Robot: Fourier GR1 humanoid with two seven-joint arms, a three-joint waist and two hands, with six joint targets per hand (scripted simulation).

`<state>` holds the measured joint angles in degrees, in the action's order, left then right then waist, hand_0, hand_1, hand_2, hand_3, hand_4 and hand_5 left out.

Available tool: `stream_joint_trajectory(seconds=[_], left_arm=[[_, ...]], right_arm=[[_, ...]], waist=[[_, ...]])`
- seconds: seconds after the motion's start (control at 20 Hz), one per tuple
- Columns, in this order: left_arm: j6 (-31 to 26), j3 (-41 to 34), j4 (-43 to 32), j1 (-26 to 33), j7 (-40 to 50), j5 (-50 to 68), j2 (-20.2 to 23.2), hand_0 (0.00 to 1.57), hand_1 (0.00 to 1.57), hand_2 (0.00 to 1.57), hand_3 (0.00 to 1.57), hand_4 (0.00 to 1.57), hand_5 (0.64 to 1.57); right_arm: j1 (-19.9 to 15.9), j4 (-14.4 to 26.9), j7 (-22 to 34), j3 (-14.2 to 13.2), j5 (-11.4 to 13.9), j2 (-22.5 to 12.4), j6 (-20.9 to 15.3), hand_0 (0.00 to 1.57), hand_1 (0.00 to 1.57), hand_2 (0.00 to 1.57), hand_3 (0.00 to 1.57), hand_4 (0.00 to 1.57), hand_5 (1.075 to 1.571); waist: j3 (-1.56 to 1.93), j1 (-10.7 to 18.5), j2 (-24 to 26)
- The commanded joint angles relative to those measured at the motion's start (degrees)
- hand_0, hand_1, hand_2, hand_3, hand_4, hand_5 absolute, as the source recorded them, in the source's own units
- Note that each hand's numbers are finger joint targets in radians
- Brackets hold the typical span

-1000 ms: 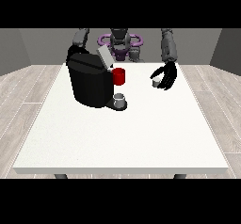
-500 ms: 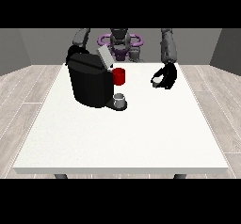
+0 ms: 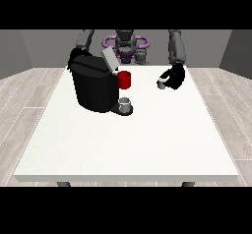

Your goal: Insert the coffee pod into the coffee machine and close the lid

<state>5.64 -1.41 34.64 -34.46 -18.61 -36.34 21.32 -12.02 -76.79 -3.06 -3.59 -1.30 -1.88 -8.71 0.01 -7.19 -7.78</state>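
A black coffee machine (image 3: 94, 88) stands on the white table (image 3: 128, 144) at the left, with its grey lid (image 3: 109, 59) tilted up. A red part (image 3: 124, 79) sits at its front, and a small grey cup (image 3: 125, 104) rests on its base. The hand at the view's right (image 3: 173, 76) hovers just above the table, its fingers curled round a small grey coffee pod (image 3: 161, 84). The hand at the view's left (image 3: 75, 56) shows only partly behind the machine's top left corner, and how it is held is hidden.
The table's wide front half stretches towards the camera. The robot's torso (image 3: 126, 45) rises behind the far edge. Wood floor surrounds the table.
The hand at the view's right has lifted a little and drawn slightly towards the machine with the pod. The machine and its lid have not moved.
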Motion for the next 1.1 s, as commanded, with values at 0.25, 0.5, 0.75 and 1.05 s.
stream_joint_trajectory(seconds=[0.25,0.5,0.75,1.05], left_arm=[[-7.4,-0.2,3.5,-6.1,1.6,0.9,-0.4,1.24,1.24,1.33,1.32,0.53,1.571],[-12.1,1.5,8.1,-9.9,4.9,0.0,-1.2,1.23,1.23,1.32,1.29,0.57,1.571],[-10.7,-3.4,3.8,-15.5,5.0,0.8,3.7,1.25,1.25,1.33,1.29,0.57,1.571],[-12.1,-3.6,5.3,-20.3,7.4,0.3,3.9,1.07,1.07,1.22,1.23,0.52,1.571]], right_arm=[[0.7,2.9,-0.1,-1.0,-1.2,-1.6,2.3,0.0,0.0,0.0,0.0,0.49,1.571],[0.5,8.5,-6.0,-2.1,-1.0,-0.5,1.4,0.0,0.0,0.0,0.0,0.41,1.571],[-2.7,0.9,-0.2,2.1,-0.4,0.5,2.4,0.0,0.0,0.0,0.0,0.49,1.571],[-4.5,1.1,0.8,1.0,-1.7,0.1,2.7,0.0,0.0,0.0,0.0,0.5,1.571]], waist=[[0.0,-0.6,3.3],[0.01,1.6,4.2],[-0.03,-4.8,0.5],[-0.01,-5.3,0.6]])
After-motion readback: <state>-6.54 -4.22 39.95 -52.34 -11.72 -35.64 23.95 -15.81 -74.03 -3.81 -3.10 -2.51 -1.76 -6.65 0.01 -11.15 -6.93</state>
